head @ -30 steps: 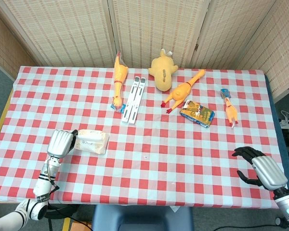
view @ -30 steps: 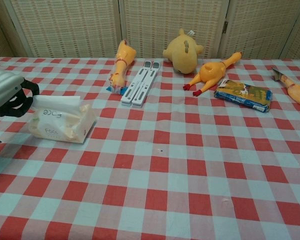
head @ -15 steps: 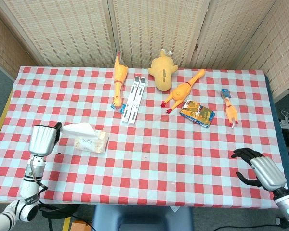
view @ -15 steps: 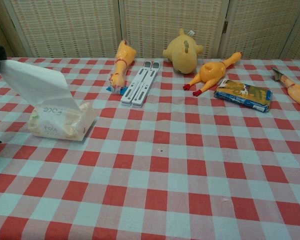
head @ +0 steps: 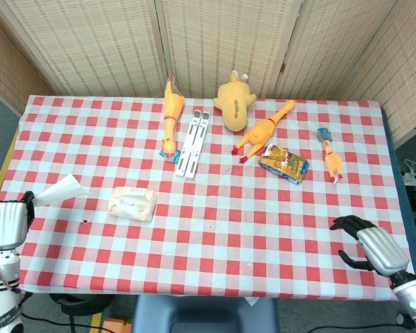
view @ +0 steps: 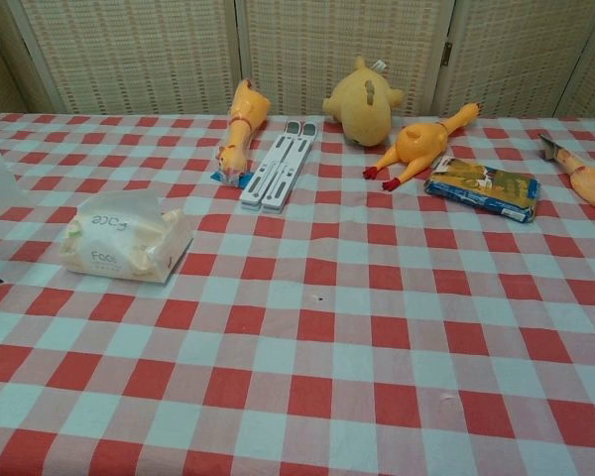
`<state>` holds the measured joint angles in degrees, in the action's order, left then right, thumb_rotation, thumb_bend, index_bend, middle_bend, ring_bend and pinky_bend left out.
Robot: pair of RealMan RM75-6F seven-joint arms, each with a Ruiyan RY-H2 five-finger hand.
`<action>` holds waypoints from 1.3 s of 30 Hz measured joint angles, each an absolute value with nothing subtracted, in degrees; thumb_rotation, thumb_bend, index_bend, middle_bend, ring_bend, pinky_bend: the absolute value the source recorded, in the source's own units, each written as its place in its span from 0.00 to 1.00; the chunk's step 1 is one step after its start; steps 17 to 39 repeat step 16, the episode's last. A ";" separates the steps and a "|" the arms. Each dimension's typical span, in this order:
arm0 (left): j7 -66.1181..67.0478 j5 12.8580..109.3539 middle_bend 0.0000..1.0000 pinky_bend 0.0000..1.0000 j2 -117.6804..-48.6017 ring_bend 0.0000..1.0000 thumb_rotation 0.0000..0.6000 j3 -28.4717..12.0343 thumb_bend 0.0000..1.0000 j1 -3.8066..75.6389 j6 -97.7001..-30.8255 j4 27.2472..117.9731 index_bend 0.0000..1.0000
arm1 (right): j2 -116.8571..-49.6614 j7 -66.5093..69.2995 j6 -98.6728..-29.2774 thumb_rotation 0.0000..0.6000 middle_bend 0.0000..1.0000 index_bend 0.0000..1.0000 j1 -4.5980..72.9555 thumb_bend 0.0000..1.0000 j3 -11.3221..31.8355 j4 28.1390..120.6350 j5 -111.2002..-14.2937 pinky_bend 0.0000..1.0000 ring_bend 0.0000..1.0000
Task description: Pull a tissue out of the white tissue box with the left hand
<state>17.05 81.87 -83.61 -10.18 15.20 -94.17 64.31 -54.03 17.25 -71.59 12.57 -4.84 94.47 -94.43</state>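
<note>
Head view puts our right hand (head: 366, 239) nearest, low at the right edge of the table (head: 263, 222), fingers curled loosely around nothing, well apart from everything that matters. At the far left edge our left hand (head: 5, 222) pinches one corner of the tissue (head: 59, 190), which fans out toward the table and hangs clear of the tissue box (head: 133, 203). We judge the sheet fully free, since no white strip bridges the two, though at this scale a thin trailing fold would be hard to rule out.

The box sits just right of the tissue, flat on the checked cloth. In the chest view its soft top looks rumpled and no fresh sheet stands up from the opening.

What could go wrong from here, as we see it:
- The grip is only on a corner, so a quick swing of the arm could let the tissue slip and drift off the table's left edge.
- Lowering the hand over the cloth could drag the loose end across the box and shift it.

Farther back lie the white folding stand (head: 193, 143), the snack packet (head: 283, 164), the rubber chickens (head: 263, 130) and the yellow plush toy (head: 234, 104), all well out of reach of either risk.
</note>
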 measured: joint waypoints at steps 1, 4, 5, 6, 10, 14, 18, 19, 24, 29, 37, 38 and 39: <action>16.43 81.68 0.95 0.94 -83.72 0.97 1.00 -10.04 0.59 14.86 -94.22 64.15 0.56 | -54.04 17.21 -71.57 1.00 0.23 0.31 12.58 0.31 -4.82 94.48 -94.36 0.27 0.15; 14.06 81.47 0.93 0.94 -83.94 0.96 1.00 -9.47 0.56 14.06 -93.98 64.02 0.42 | -54.20 16.86 -71.52 1.00 0.23 0.31 12.57 0.31 -4.70 94.53 -93.99 0.27 0.15; 13.18 81.48 0.92 0.94 -84.00 0.96 1.00 -9.21 0.55 13.81 -93.84 64.02 0.38 | -54.25 16.69 -71.53 1.00 0.23 0.31 12.54 0.31 -4.70 94.56 -93.96 0.27 0.15; 12.32 81.54 0.92 0.94 -84.05 0.96 1.00 -8.90 0.55 13.56 -93.68 64.02 0.35 | -54.26 16.63 -71.57 1.00 0.23 0.31 12.51 0.31 -4.73 94.58 -94.00 0.27 0.15; 8.77 82.22 0.91 0.94 -84.55 0.95 1.00 -7.43 0.51 12.42 -93.16 63.85 0.23 | -54.27 16.72 -71.84 1.00 0.23 0.31 12.44 0.31 -4.75 94.60 -94.13 0.27 0.15; 7.56 82.88 0.91 0.94 -84.40 0.95 1.00 -6.54 0.48 12.14 -92.16 63.94 0.16 | -54.46 16.71 -71.98 1.00 0.23 0.31 12.42 0.31 -4.45 94.51 -93.62 0.27 0.15; 6.61 83.31 0.91 0.94 -84.05 0.95 1.00 -6.43 0.48 12.08 -91.90 64.28 0.15 | -54.66 16.22 -71.99 1.00 0.23 0.31 12.39 0.31 -4.28 94.49 -93.23 0.27 0.15; 6.61 83.31 0.91 0.94 -84.05 0.95 1.00 -6.43 0.48 12.08 -91.90 64.28 0.15 | -54.66 16.22 -71.99 1.00 0.23 0.31 12.39 0.31 -4.28 94.49 -93.23 0.27 0.15; 6.61 83.31 0.91 0.94 -84.05 0.95 1.00 -6.43 0.48 12.08 -91.90 64.28 0.15 | -54.66 16.22 -71.99 1.00 0.23 0.31 12.39 0.31 -4.28 94.49 -93.23 0.27 0.15; 6.61 83.31 0.91 0.94 -84.05 0.95 1.00 -6.43 0.48 12.08 -91.90 64.28 0.15 | -54.66 16.22 -71.99 1.00 0.23 0.31 12.39 0.31 -4.28 94.49 -93.23 0.27 0.15; 6.61 83.31 0.91 0.94 -84.05 0.95 1.00 -6.43 0.48 12.08 -91.90 64.28 0.15 | -54.66 16.22 -71.99 1.00 0.23 0.31 12.39 0.31 -4.28 94.49 -93.23 0.27 0.15; 6.61 83.31 0.91 0.94 -84.05 0.95 1.00 -6.43 0.48 12.08 -91.90 64.28 0.15 | -54.66 16.22 -71.99 1.00 0.23 0.31 12.39 0.31 -4.28 94.49 -93.23 0.27 0.15; 6.61 83.31 0.91 0.94 -84.05 0.95 1.00 -6.43 0.48 12.08 -91.90 64.28 0.15 | -54.66 16.22 -71.99 1.00 0.23 0.31 12.39 0.31 -4.28 94.49 -93.23 0.27 0.15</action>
